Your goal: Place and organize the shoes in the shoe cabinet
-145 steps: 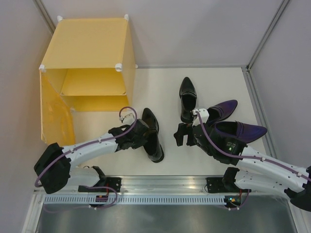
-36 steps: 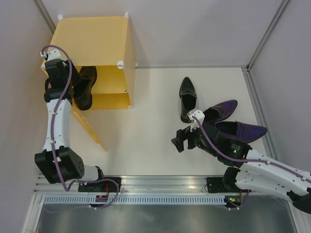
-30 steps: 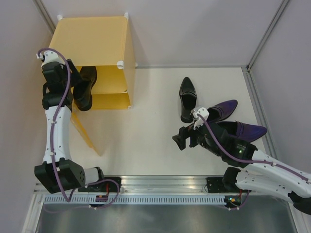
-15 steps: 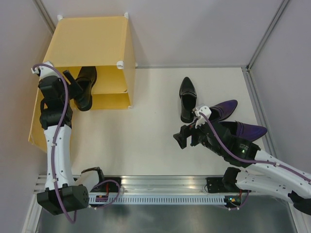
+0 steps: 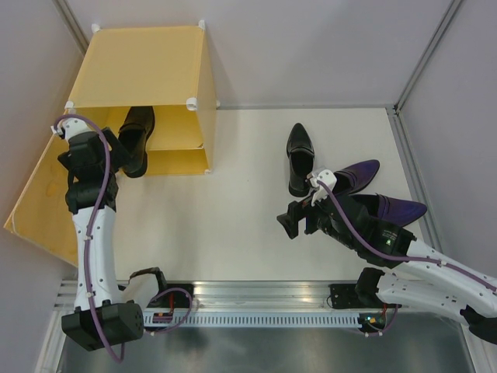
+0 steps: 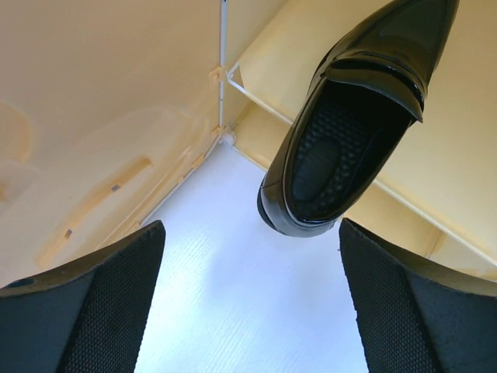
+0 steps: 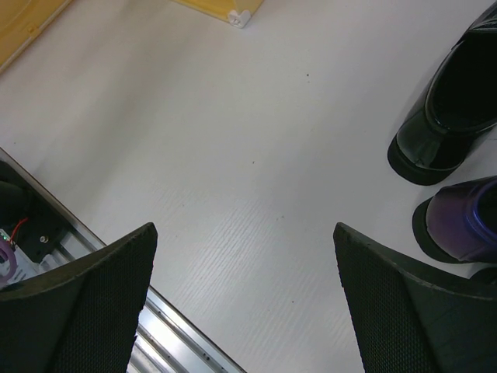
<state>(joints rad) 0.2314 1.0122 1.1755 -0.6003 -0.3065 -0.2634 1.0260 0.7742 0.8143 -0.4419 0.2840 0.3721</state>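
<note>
On the shoe cabinet point(image 5: 140, 62) shelf, one black shoe point(image 6: 326, 163); left tool point(image 6: 250, 237) and right tool point(image 7: 245, 229) released, empty.

A white table point(image 5: 233, 233) is stretching across the middle of the scene. In the right wrist view its surface is showing fine parallel ridges and a few dark specks point(image 7: 307, 75). Plain grey walls point(image 5: 311, 47) are enclosing it at the back and on both sides, with slim metal posts point(image 5: 423, 54) running along the corners. A slotted aluminium rail point(image 5: 256, 318) is lying along the near edge, and a dull grey metal sheet point(image 5: 248, 353) is sitting just below it.
</note>
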